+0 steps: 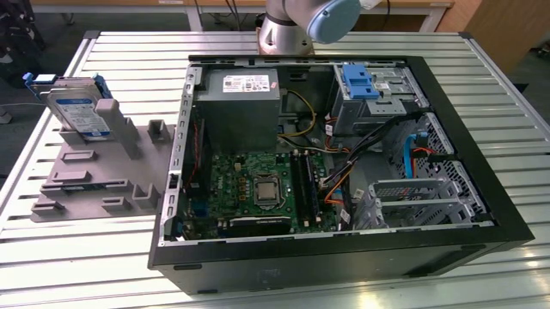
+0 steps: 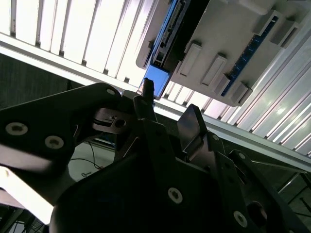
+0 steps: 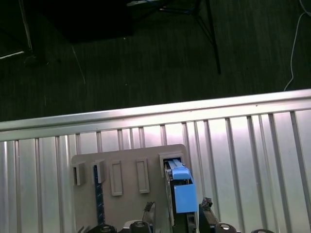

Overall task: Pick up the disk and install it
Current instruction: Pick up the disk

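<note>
**Now: open fingers over the disk**

The gripper hangs above the disk, fingers spread apart and empty, its blue-framed edge showing between them in the first wrist view. It stands upright in the grey fixture block. Best, I'd say, to centre squarely, pads flat to its faces. Beyond the fingertips: slatted metal table, then dark floor.

A robotics lab or workshop — slatted metal bench, opened computer tower, robot arm.
</note>
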### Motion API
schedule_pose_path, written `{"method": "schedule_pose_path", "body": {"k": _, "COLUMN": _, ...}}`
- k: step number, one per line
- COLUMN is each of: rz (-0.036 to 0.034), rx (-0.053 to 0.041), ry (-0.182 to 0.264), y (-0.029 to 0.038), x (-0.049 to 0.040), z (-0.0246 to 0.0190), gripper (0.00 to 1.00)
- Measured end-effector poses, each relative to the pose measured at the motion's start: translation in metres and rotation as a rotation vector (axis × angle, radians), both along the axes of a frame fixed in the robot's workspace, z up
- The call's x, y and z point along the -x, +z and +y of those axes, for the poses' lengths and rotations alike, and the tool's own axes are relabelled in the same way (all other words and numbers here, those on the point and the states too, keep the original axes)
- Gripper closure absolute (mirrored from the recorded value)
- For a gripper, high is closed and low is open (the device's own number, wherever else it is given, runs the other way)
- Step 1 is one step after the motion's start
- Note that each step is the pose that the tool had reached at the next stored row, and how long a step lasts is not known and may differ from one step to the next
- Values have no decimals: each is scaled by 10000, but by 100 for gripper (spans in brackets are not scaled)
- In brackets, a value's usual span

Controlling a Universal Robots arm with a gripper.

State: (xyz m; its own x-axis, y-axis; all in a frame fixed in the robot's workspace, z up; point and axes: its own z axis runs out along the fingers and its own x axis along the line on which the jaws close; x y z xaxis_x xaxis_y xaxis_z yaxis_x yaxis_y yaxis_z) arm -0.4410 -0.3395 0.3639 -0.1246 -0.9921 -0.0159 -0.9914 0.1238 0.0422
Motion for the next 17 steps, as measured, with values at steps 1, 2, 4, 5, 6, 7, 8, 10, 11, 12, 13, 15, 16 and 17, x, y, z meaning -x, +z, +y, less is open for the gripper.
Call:
{"method": "schedule_pose_path", "body": {"k": 1, "rz": -1, "rx": 0, "ry": 0, "y": -3, "x": 0, "z": 0, "gripper": 53}}
{"method": "schedule_pose_path", "body": {"k": 2, "rz": 0, "rx": 0, "ry": 0, "y": -3, "x": 0, "z": 0, "gripper": 53}}
{"method": "schedule_pose_path", "body": {"k": 4, "rz": 0, "rx": 0, "ry": 0, "y": -3, "x": 0, "z": 0, "gripper": 53}}
{"method": "schedule_pose_path", "body": {"k": 5, "rz": 0, "rx": 0, "ry": 0, "y": -3, "x": 0, "z": 0, "gripper": 53}}
{"method": "schedule_pose_path", "body": {"k": 6, "rz": 0, "rx": 0, "ry": 0, "y": -3, "x": 0, "z": 0, "gripper": 53}}
{"method": "schedule_pose_path", "body": {"k": 7, "rz": 0, "rx": 0, "ry": 0, "y": -3, "x": 0, "z": 0, "gripper": 53}}
{"method": "schedule_pose_path", "body": {"k": 8, "rz": 0, "rx": 0, "ry": 0, "y": -4, "x": 0, "z": 0, "gripper": 53}}
{"method": "schedule_pose_path", "body": {"k": 10, "rz": -15, "rx": -1, "ry": 0, "y": -12, "x": 0, "z": 0, "gripper": 53}}
{"method": "schedule_pose_path", "body": {"k": 11, "rz": -24, "rx": 0, "ry": 0, "y": -16, "x": 0, "z": 0, "gripper": 53}}
{"method": "schedule_pose_path", "body": {"k": 12, "rz": -47, "rx": 7, "ry": 0, "y": -21, "x": 1, "z": 0, "gripper": 53}}
{"method": "schedule_pose_path", "body": {"k": 13, "rz": -109, "rx": 24, "ry": -2, "y": -26, "x": 2, "z": 1, "gripper": 53}}
{"method": "schedule_pose_path", "body": {"k": 15, "rz": -234, "rx": 29, "ry": 0, "y": -45, "x": 5, "z": 0, "gripper": 53}}
{"method": "schedule_pose_path", "body": {"k": 16, "rz": -280, "rx": 29, "ry": 0, "y": -55, "x": 7, "z": 1, "gripper": 53}}
{"method": "schedule_pose_path", "body": {"k": 17, "rz": -312, "rx": 29, "ry": 0, "y": -66, "x": 7, "z": 0, "gripper": 53}}
